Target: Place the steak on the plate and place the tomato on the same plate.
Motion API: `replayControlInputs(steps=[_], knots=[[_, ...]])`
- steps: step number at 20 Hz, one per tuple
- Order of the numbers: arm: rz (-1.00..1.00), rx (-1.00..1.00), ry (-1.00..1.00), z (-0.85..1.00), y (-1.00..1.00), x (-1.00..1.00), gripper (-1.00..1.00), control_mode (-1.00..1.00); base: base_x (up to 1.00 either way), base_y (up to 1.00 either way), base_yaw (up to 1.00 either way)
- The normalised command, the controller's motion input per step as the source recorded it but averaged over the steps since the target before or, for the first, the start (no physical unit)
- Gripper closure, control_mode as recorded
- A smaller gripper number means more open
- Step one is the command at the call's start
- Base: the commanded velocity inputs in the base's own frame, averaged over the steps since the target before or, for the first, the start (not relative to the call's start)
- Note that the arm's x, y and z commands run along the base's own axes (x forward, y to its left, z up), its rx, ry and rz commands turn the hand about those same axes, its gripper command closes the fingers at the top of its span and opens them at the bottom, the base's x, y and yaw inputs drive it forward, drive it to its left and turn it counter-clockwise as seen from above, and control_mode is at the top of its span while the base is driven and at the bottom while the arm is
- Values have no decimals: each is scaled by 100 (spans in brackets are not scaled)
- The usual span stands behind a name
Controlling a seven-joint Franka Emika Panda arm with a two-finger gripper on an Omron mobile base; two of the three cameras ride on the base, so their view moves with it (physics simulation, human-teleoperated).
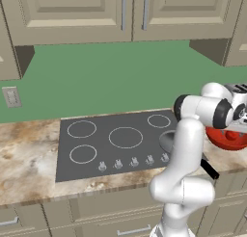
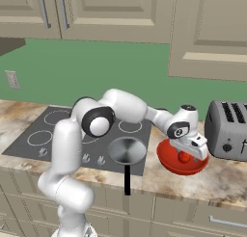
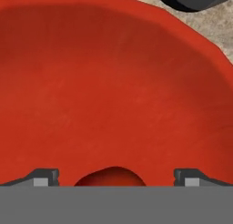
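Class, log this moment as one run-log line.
phase: reaching for tomato | gripper: open, inside red bowl, straddling tomato | held: nothing | pan: on stove edge

Even, soft rendered light fills the kitchen with no glare, casting faint shadows under the beige upper cabinets (image 1: pixel 120 19), while the deep glossy red bowl (image 3: pixel 113 82) ahead of the open jaws looks slightly grainy, darkening toward its rim.

Green wall (image 1: pixel 111 77), beige upper cabinets (image 1: pixel 72 12), marbled counter (image 1: pixel 24 159), dark cooktop (image 1: pixel 116 144), wall outlet (image 1: pixel 11 97), grey toaster (image 2: pixel 227 130)
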Motion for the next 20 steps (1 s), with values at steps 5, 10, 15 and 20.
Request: replayControlInputs(steps=[5, 10, 15, 20], knots=[[-6, 0, 8, -21, 2, -3, -100, -100, 0, 0, 0], [-5, 0, 4, -25, 15, 0, -100, -100, 0, 0, 0], [-7, 0, 4, -22, 27, -7, 100, -100, 0, 0, 0], [-12, 1, 2, -20, 27, -25, 100, -100, 0, 0, 0]])
